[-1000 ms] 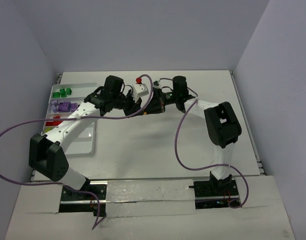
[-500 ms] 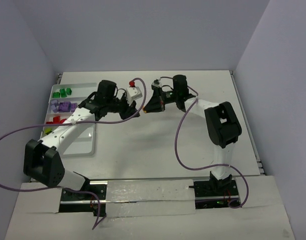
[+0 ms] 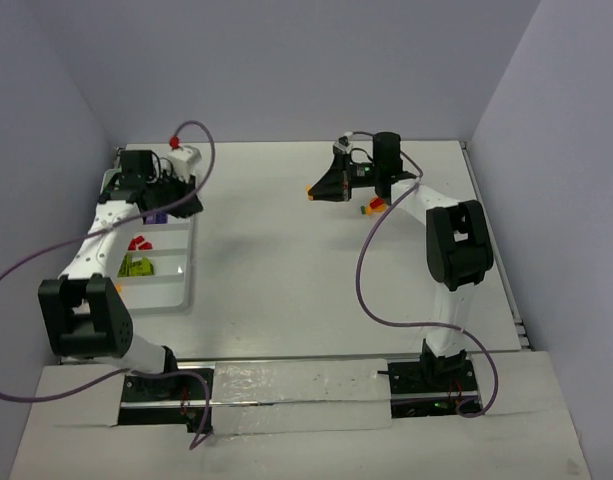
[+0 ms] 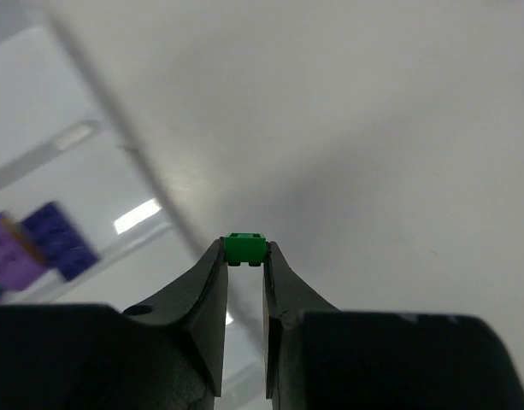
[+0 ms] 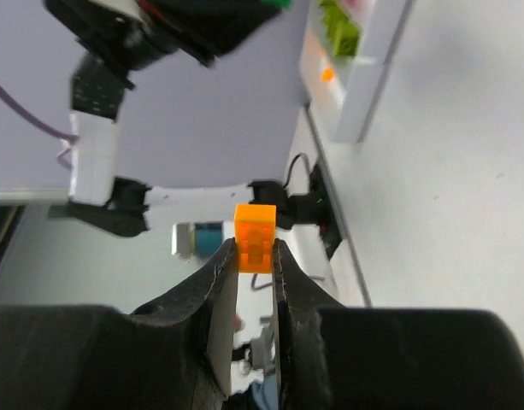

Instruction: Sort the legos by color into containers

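This looks like a robotics lab test cell: a white table point(image 3: 286, 260) boxed in by plain lilac-grey walls point(image 3: 286, 70), with two robot arms point(image 3: 451, 245) trailing purple cables point(image 3: 361, 270) bolted at its near edge.

No text, label or number is legible — anywhere in view.

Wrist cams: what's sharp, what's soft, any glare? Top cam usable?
Left wrist: green brick sharp, tray and purple bricks behind it blurred, glare streaks on the tray. Right wrist: orange brick sharp, everything behind it soft. Top external: even light, faint shadows, whole table in focus.
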Action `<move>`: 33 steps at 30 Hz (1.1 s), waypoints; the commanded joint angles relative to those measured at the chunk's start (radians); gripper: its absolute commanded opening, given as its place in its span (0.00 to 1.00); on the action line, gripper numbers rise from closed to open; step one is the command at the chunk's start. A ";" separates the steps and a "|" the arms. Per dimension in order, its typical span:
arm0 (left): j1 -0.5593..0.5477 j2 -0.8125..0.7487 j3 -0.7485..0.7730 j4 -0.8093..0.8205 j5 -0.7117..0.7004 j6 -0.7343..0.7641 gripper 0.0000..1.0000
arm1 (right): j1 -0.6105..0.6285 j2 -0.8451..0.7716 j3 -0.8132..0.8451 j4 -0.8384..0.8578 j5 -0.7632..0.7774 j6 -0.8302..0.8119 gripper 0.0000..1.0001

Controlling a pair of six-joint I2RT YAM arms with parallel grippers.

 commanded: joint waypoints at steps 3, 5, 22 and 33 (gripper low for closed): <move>0.180 0.251 0.284 0.015 -0.241 -0.170 0.00 | 0.008 0.008 0.226 -0.621 0.179 -0.531 0.00; 0.218 0.350 0.445 -0.025 -0.287 -0.202 0.00 | 0.008 -0.001 0.230 -0.664 0.221 -0.576 0.00; 0.253 0.777 0.853 -0.063 -0.331 -0.232 0.02 | 0.044 -0.017 0.280 -0.808 0.358 -0.745 0.00; 0.254 0.814 0.817 -0.056 -0.334 -0.225 0.29 | 0.085 -0.020 0.325 -0.873 0.418 -0.818 0.00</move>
